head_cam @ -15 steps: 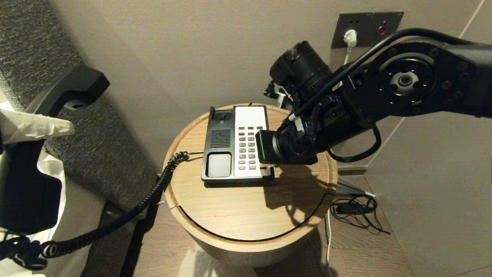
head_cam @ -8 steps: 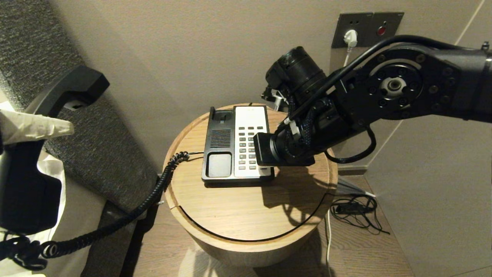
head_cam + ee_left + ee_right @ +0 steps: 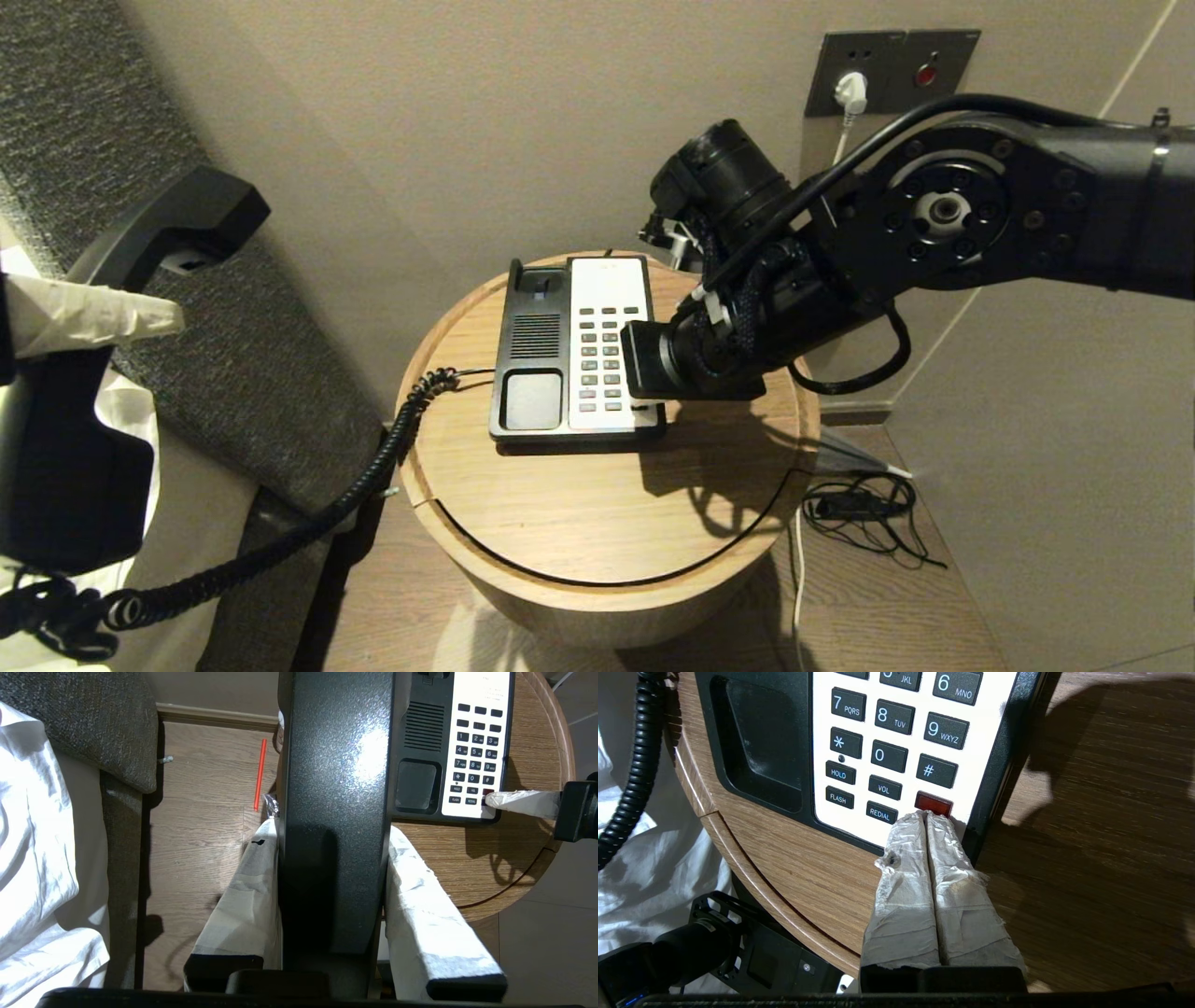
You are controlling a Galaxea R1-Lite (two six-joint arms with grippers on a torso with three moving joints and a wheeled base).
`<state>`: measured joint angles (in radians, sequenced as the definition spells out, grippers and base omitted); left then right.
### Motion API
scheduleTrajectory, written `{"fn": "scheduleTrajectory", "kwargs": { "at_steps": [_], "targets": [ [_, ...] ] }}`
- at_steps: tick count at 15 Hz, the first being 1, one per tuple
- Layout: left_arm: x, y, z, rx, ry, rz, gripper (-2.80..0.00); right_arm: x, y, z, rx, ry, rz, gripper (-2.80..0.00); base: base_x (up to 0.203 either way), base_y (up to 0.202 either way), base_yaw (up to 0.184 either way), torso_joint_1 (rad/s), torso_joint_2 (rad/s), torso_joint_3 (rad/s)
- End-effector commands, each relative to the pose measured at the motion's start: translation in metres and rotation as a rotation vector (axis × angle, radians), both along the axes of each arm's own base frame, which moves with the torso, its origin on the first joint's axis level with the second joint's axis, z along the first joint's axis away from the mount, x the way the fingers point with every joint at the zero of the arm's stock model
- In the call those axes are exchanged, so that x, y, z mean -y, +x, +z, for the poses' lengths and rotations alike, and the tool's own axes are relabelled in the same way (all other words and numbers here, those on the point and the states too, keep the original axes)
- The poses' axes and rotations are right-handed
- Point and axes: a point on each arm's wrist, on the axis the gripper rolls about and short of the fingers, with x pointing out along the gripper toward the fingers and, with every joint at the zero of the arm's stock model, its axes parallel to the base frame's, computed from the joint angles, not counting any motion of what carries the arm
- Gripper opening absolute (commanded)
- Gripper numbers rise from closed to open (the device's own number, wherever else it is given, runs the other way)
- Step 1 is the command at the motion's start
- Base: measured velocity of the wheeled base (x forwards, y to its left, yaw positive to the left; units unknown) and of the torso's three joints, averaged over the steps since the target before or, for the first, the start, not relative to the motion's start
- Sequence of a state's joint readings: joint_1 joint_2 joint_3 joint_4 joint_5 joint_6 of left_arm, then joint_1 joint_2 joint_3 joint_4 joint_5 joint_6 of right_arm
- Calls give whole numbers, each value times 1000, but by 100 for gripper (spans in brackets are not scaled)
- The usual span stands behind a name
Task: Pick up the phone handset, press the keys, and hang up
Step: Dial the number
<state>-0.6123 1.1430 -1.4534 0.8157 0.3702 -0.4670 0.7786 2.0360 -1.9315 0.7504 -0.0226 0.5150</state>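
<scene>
Left gripper (image 3: 327, 933) clamped on the phone handset (image 3: 334, 812), one tape-wrapped finger on each flank of its shaft; in the head view the handset (image 3: 168, 229) hangs well off the table at about 9 o'clock from the phone base (image 3: 569, 350), so I judge it is parked out there to leave the faceplate clear. Coiled cord (image 3: 373, 467) runs from the base's left edge off the table rim toward the handset, slack. Right gripper (image 3: 927, 819) has its wrapped fingers pressed together into a single narrow tip, which suits poking one button without catching its neighbours. That tip sits at the lower right corner of the keys (image 3: 889, 742), touching or just short of the red key (image 3: 933, 803), beside REDIAL and under #. Whether the key is depressed I cannot tell. Round wooden table (image 3: 597, 523) carries the base; its cradle is empty for the hang-up to come.
</scene>
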Motion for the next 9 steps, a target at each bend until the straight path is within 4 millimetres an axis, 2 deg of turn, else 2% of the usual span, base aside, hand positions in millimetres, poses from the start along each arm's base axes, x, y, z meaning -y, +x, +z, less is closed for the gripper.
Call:
{"fn": "scheduleTrajectory", "kwargs": {
  "at_steps": [1, 8, 9],
  "targets": [
    [0, 0, -1, -6, 3, 4, -280, 1, 3, -4, -14, -11, -9, -280, 0, 0, 0, 0, 0, 0],
    [0, 0, -1, -6, 2, 2, -280, 0, 5, -11, -31, -26, -14, -280, 0, 0, 0, 0, 0, 0],
    [0, 0, -1, -5, 1, 2, -280, 0, 4, -6, -18, -13, -13, -280, 0, 0, 0, 0, 0, 0]
  ]
}}
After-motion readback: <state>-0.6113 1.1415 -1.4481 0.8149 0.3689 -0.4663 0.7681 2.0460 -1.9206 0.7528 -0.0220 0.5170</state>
